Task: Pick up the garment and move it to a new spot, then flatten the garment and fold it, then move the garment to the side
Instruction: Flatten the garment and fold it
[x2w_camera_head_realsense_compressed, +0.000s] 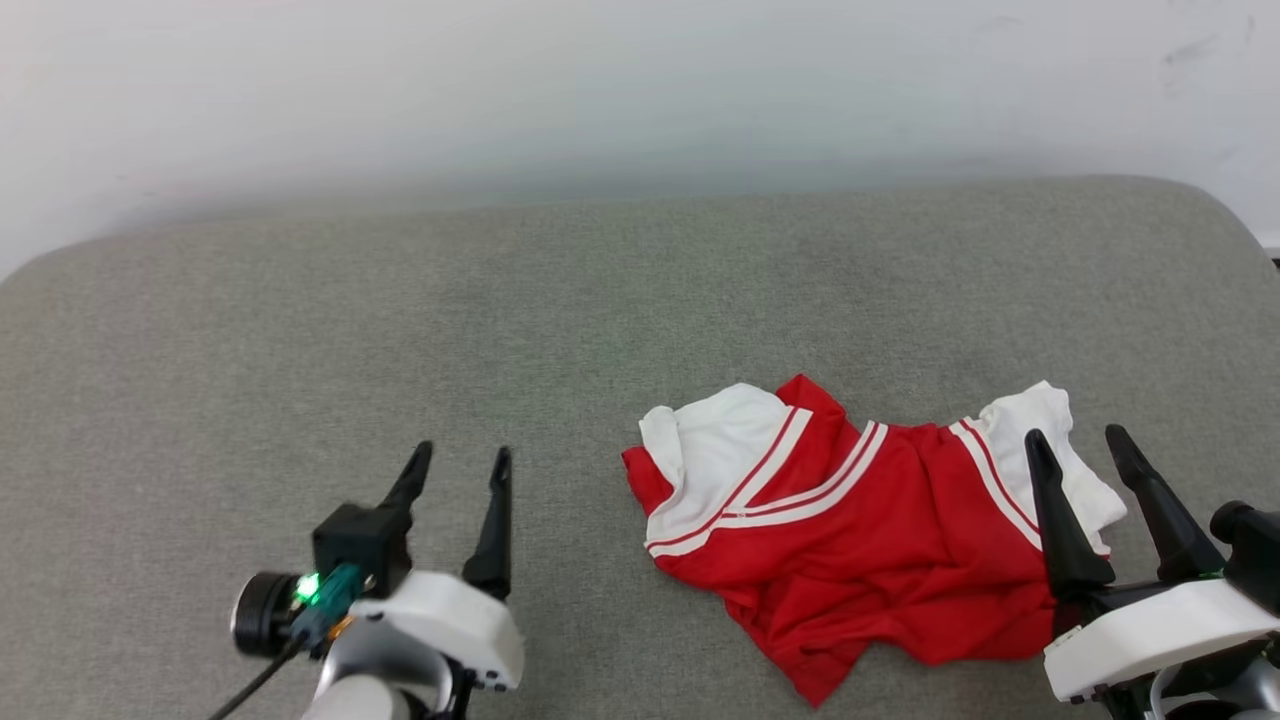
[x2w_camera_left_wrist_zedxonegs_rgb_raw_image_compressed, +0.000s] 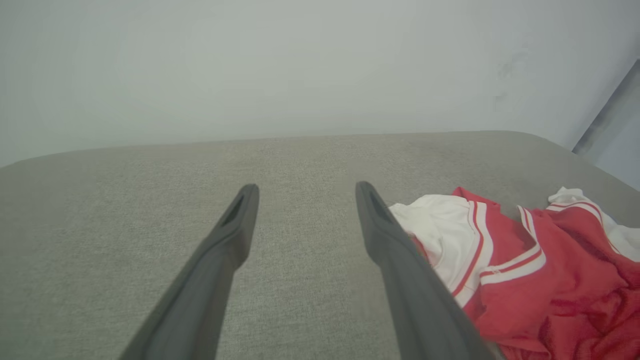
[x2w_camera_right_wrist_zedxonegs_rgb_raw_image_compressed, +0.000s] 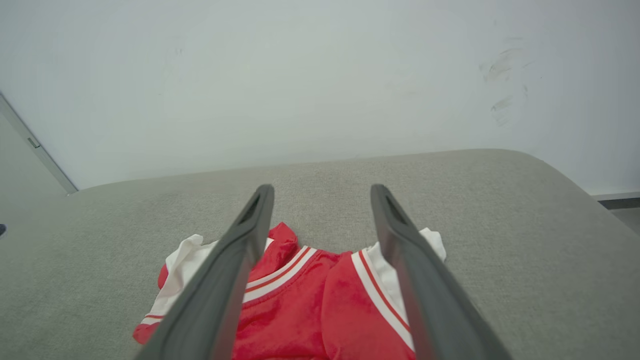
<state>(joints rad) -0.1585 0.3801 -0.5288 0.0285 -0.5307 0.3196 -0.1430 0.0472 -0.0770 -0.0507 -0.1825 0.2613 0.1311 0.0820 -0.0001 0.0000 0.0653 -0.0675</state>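
Observation:
The garment (x2w_camera_head_realsense_compressed: 850, 530), a red T-shirt with white sleeves and striped trim, lies crumpled on the grey cushion at the front right; its print is hidden. My right gripper (x2w_camera_head_realsense_compressed: 1078, 440) hovers open over its right sleeve, nothing between the fingers. In the right wrist view the garment (x2w_camera_right_wrist_zedxonegs_rgb_raw_image_compressed: 320, 305) lies beneath and between the spread fingers (x2w_camera_right_wrist_zedxonegs_rgb_raw_image_compressed: 240, 270) of that gripper (x2w_camera_right_wrist_zedxonegs_rgb_raw_image_compressed: 322, 192). My left gripper (x2w_camera_head_realsense_compressed: 462, 455) stands open over bare cushion, left of the garment. The left wrist view has the garment (x2w_camera_left_wrist_zedxonegs_rgb_raw_image_compressed: 525, 270) to the right of the open left gripper (x2w_camera_left_wrist_zedxonegs_rgb_raw_image_compressed: 305, 190).
The grey fabric cushion (x2w_camera_head_realsense_compressed: 400, 320) spreads wide to the left and back of the garment. A pale wall (x2w_camera_head_realsense_compressed: 640, 90) rises behind its far edge. The cushion's rounded right corner (x2w_camera_head_realsense_compressed: 1220, 220) is well beyond the right arm.

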